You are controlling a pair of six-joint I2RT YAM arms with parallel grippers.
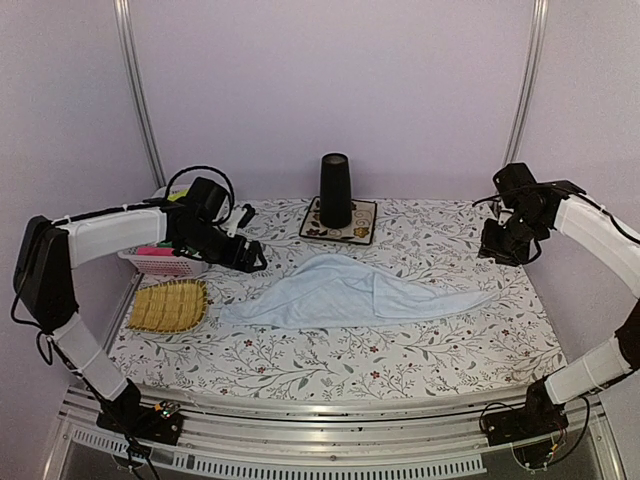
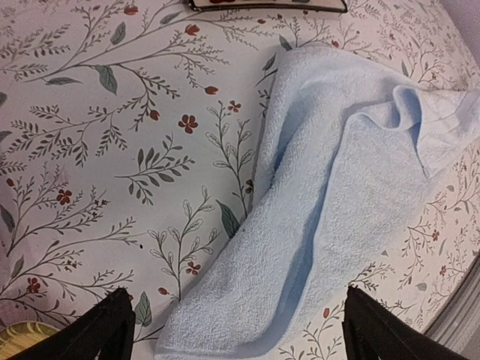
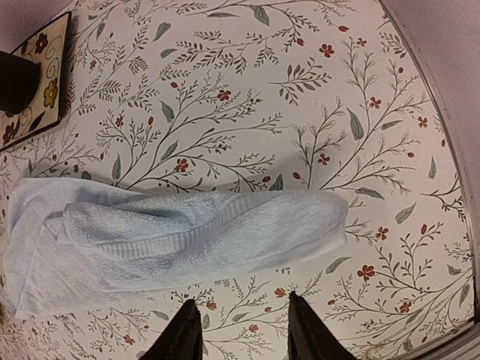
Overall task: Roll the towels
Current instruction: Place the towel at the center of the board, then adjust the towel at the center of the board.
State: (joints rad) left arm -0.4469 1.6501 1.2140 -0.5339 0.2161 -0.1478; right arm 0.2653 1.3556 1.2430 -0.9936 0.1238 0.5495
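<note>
Basket [image 1: 160, 264] partly behind left arm [image 1: 115, 230], blue towel [image 2: 330, 195] and mat [image 2: 266, 6] cut by frame edges

Worktop [image 1: 400, 350] w/ white cloth printed in grey-green twigs & small red flowers. At 12 o'clock, near the back edge: square flowered mat w/ dark border [image 1: 362, 232], lying flat. A tall black tapered cup [image 1: 335, 190] stands upright on it, approx. ctr. At 8 o'clock, by the left edge: woven yellow straw tray [image 1: 170, 305], flat. Just behind it, at 9–10 o'clock: white plastic lattice basket [image 1: 165, 265], sth pink inside. Two silver metal rails [image 1: 140, 100] rise at the back, against lilac walls [image 1: 400, 80].
</note>
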